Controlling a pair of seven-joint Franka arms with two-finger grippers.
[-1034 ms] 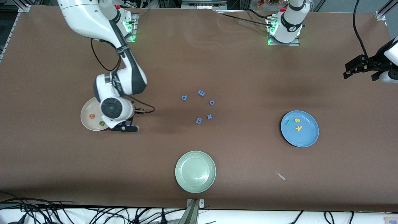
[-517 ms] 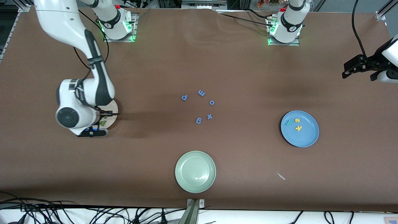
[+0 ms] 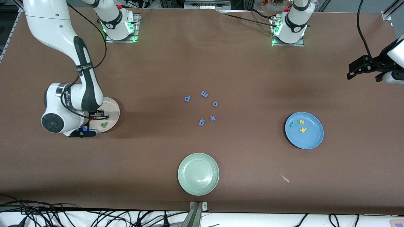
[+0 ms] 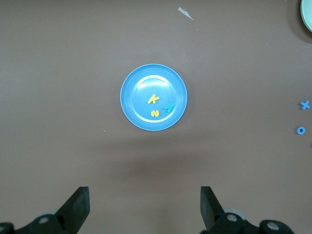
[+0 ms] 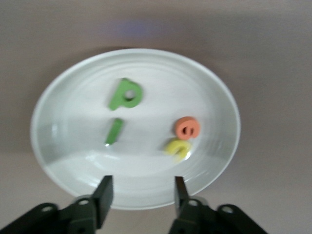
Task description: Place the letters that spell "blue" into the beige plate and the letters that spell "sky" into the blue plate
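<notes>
While bent low, plate-poised right arm (image 3: 85, 82)

pale green plate (image 3: 198, 174), five blue letters (image 3: 202, 107) mid-table, small scrap (image 3: 285, 178)

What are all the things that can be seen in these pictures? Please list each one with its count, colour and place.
beige plate: one, cream-beige, toward the right arm's end of the table.
letters in the beige plate: four, green b, green l, orange e, yellow u.
blue plate: one, mid-blue, toward the left arm's end.
letters in the blue plate: three, yellow z, yellow k, teal y.
loose blue letters: five, on the table's middle.
green plate: one, pale green, nearest the front camera.
small pale scrap: one, on the table beside the green plate.
right tool: over the beige plate, open, empty.
left tool: waits high over the table near the blue plate, open, empty.
</notes>
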